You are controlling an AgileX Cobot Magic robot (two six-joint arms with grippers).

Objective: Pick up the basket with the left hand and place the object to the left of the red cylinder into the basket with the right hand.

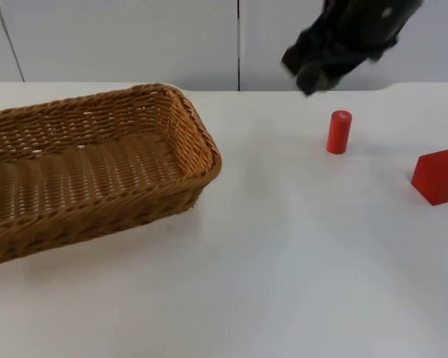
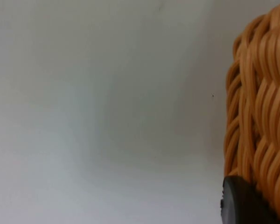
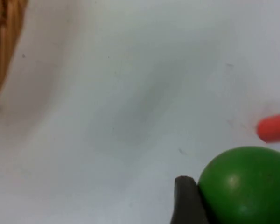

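The green ball (image 3: 245,184) is sitting against a fingertip of the right gripper (image 1: 313,71), apparently clasped there and raised up behind the red cylinder (image 1: 339,132), probably for carrying to the basket (image 1: 89,168). The left gripper (image 2: 242,203) is pressing on the basket's woven rim; whether it is clenched I cannot tell. Between cylinder and basket bare table (image 1: 284,246) is lying open. A red block (image 1: 439,177) is resting on the cylinder's far side.
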